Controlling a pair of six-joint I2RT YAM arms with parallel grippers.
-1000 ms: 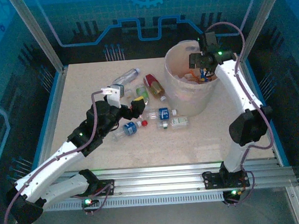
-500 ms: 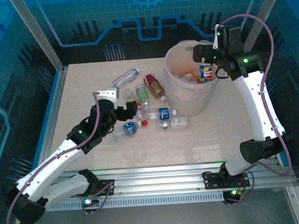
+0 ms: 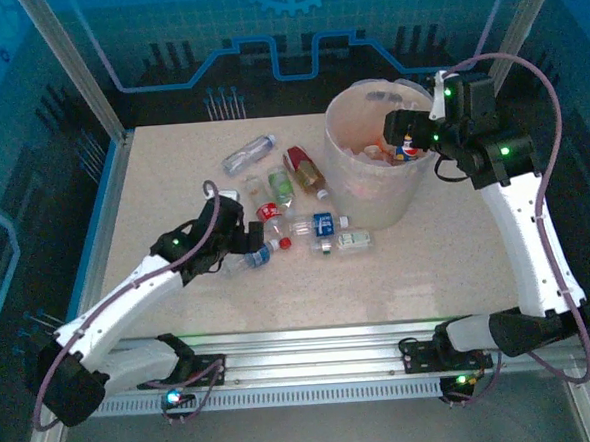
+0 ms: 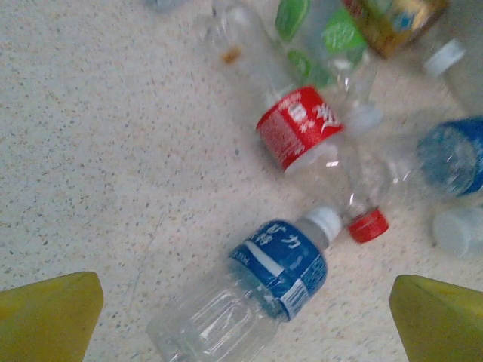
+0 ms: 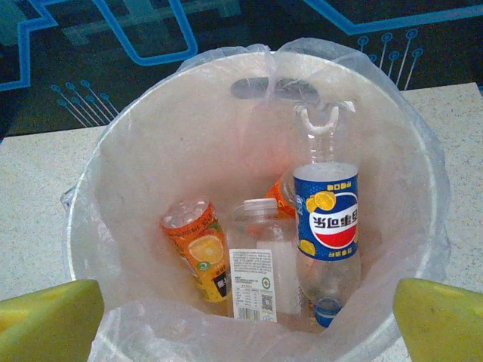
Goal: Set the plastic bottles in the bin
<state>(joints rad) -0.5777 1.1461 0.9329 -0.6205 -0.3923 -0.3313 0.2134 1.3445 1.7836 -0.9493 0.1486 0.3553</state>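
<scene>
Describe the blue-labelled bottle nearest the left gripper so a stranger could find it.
From the whitish bin, look left to the bottles on the table. At their near edge, under the left gripper, lies a clear bottle. Its blue label and white cap beside a red cap mark it out.

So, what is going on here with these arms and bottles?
Two robot arms put plastic bottles into the bin. The right arm hangs over it, jaws open and empty; at least three bottles lie inside. The left arm holds open jaws above a blue-labelled bottle lying among others on the table.
</scene>
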